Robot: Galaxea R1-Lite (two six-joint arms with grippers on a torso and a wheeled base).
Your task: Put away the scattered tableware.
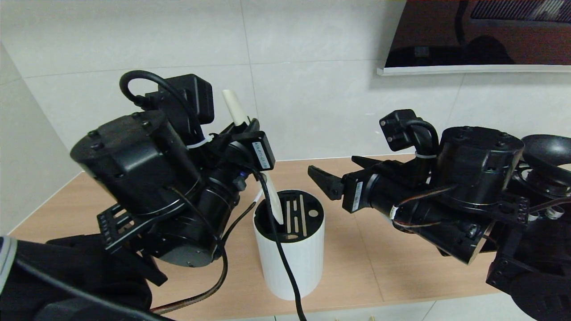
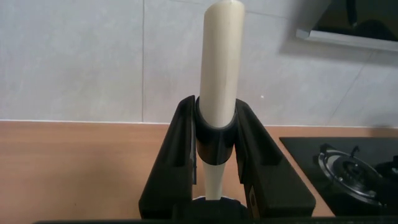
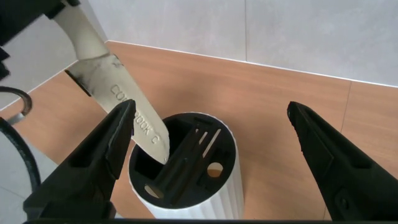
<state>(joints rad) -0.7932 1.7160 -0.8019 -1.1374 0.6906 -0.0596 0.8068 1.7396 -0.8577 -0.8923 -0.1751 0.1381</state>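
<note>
A cream knife [image 1: 233, 107] stands nearly upright, handle up, with my left gripper [image 1: 243, 130] shut on its handle [image 2: 221, 62]. Its blade [image 3: 118, 93] slants down, and the tip is just above the wide opening of the white cylindrical holder [image 1: 292, 254] with a black slotted top [image 3: 186, 165]. My right gripper [image 1: 333, 165] hangs open just right of the holder's top, level with it, holding nothing. In the right wrist view its fingers [image 3: 109, 155] spread to either side of the holder [image 3: 205, 196].
The holder stands on a wooden counter [image 1: 392, 249] near its front edge, against a white tiled wall. A black stove [image 2: 354, 168] with a dark pan [image 1: 546, 149] lies at the right. A range hood [image 1: 477, 35] hangs above it.
</note>
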